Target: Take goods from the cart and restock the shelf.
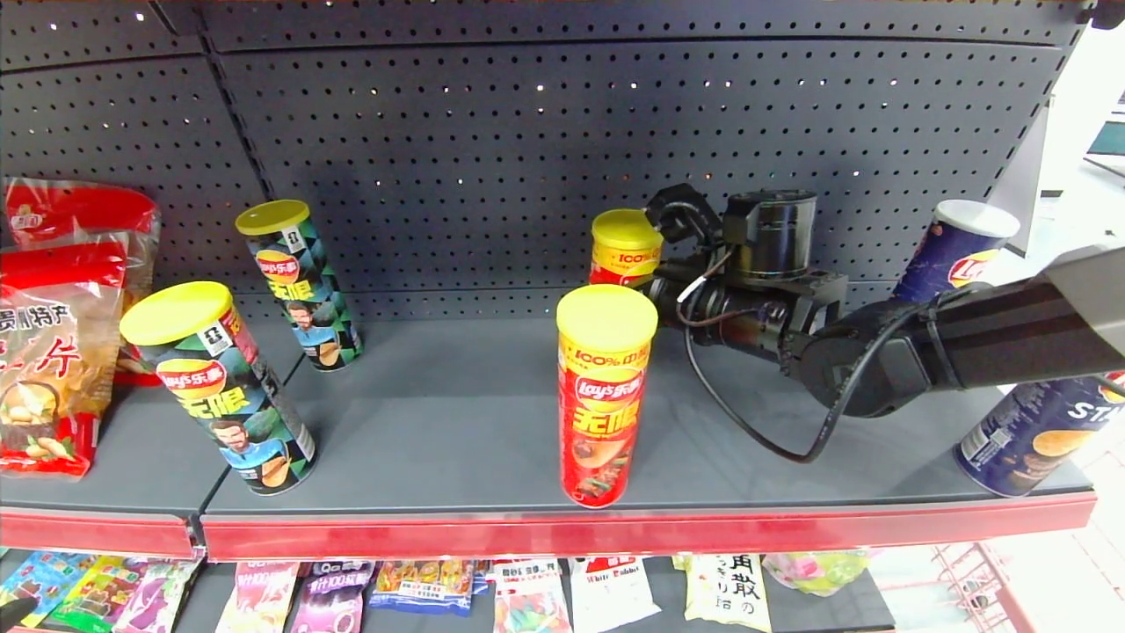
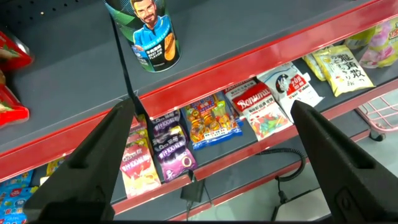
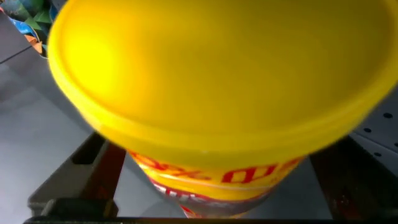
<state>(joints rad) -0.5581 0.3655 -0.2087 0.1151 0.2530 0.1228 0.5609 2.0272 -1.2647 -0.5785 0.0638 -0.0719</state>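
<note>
My right gripper (image 3: 214, 193) is far back on the shelf (image 1: 457, 422), at the rear red chip can (image 1: 624, 242). That arm comes in from the right, low over the dark shelf board. The can stands upright close to the perforated back panel (image 1: 527, 132). From my right wrist its yellow lid sits very close to the camera, with the red body below it. This gripper is not clamped on the can, merely open around it.

A front red chip can (image 1: 605, 396) stands upright near the shelf's red front edge (image 1: 615, 532). It is directly nearer than the rear one and well apart from it.

To the left are two green-and-black chip cans, both yellow-lidded. The near green can (image 1: 220, 387) is by the front edge and the far green can (image 1: 299, 281) by the back panel. On the right are two blue chip cans. The far blue can (image 1: 954, 251) is behind my right arm, and the near blue can (image 1: 1028, 435) is at the front right corner. Red snack bags (image 1: 53, 352) stand at the far left.

My left gripper (image 2: 205, 155) hangs in front of the shelf, below the red edge. Its fingers (image 2: 93, 162) are spread wide with nothing between them. Beyond them, small snack packets (image 2: 211, 121) lie in a row on the lower shelf (image 2: 261, 152).
</note>
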